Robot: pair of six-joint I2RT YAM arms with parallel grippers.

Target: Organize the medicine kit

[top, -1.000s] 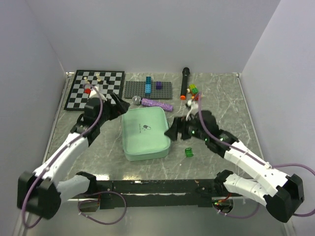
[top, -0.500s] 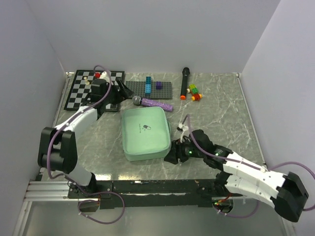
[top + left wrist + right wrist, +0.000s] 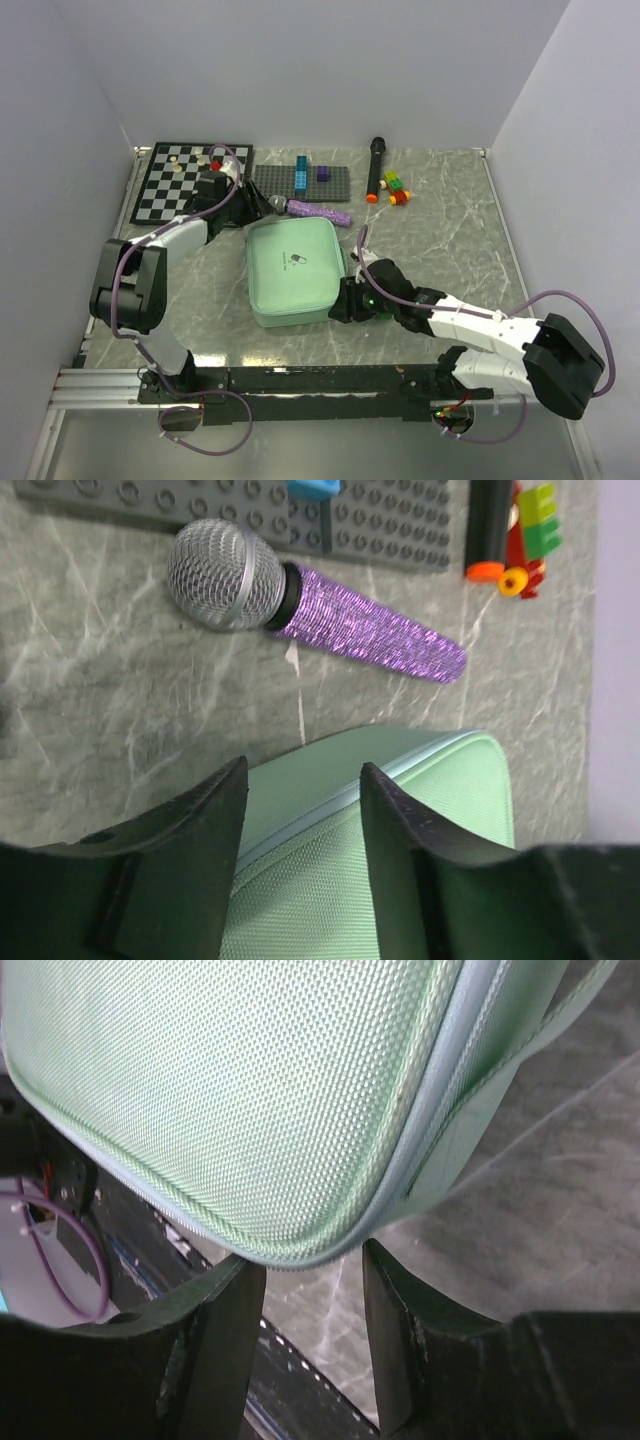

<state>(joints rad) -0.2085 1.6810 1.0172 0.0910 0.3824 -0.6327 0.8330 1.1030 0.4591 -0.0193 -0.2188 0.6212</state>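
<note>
The medicine kit (image 3: 295, 272) lies closed and flat in the middle of the marbled counter (image 3: 450, 220), lid up, with the small dark pill logo facing the top camera.

The left hand (image 3: 245, 212) reaches in at the kit's far left corner. In its wrist view, the left hand (image 3: 300, 805) has its two dark fingers partly spread, and the kit's (image 3: 440, 790) pale piped edge runs across the gap between them. Whether the fingers press on the case cannot be told.

The right hand (image 3: 343, 305) sits at the kit's near right corner. From its own wrist camera, the right hand (image 3: 308, 1265) is also partly spread, with the rounded corner of the kit (image 3: 250, 1090) lying right at the gap between the fingertips. Both tips look very close to the seam, but a firm pinch cannot be confirmed.

Just beyond the kit lies a purple microphone (image 3: 310, 209) with a silver mesh head, close to the far edge of the case but apart from it. Behind it is a grey studded plate (image 3: 280, 185) carrying a blue brick (image 3: 301, 172) and a purple brick (image 3: 323, 173). A chessboard (image 3: 165, 190) occupies the far left corner. To the right of the plate are a black stick with an orange tip (image 3: 376, 165) and a small cluster of coloured bricks (image 3: 396, 187).
</note>
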